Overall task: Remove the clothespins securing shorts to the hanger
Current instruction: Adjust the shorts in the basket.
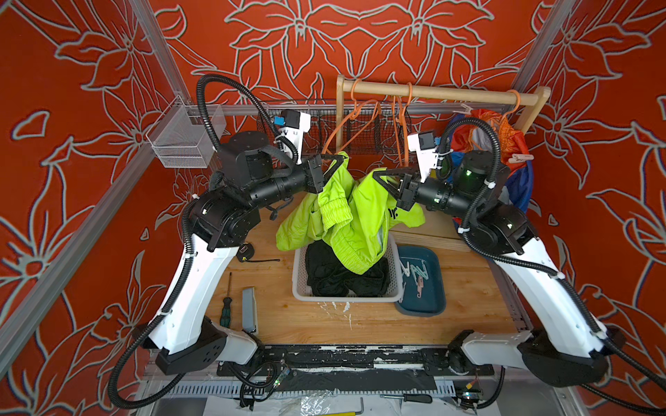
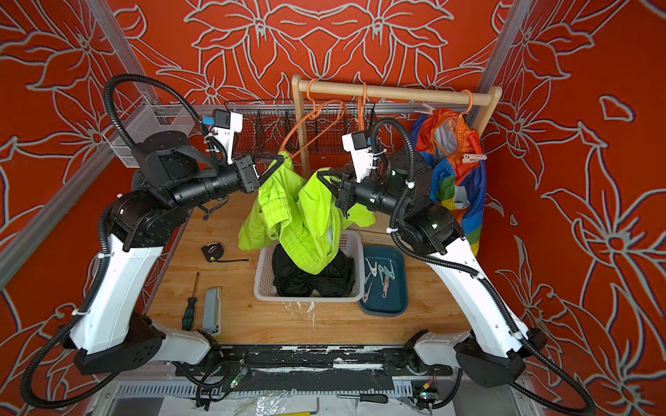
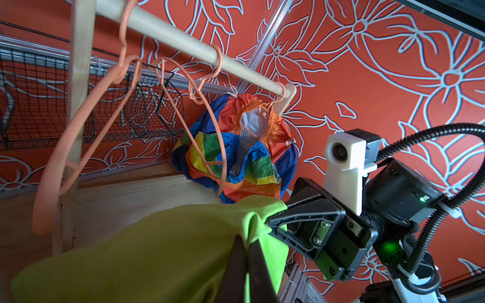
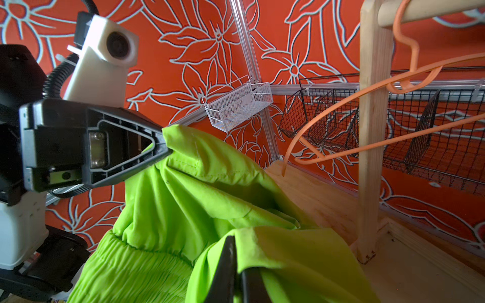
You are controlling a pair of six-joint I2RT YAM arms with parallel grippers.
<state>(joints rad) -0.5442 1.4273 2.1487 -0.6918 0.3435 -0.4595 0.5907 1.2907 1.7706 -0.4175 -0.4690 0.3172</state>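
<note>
While left gripper (image 1: 338, 158) and right gripper (image 1: 376, 175) both sit clamped shut on the lime green shorts (image 1: 360, 223), best lower them centred over the white basket (image 1: 298, 277), then release together.

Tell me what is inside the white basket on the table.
Black shorts lie bunched in the white basket. The lime green shorts hang above, their lower end covering part of the black pair. The basket's floor is hidden.
</note>
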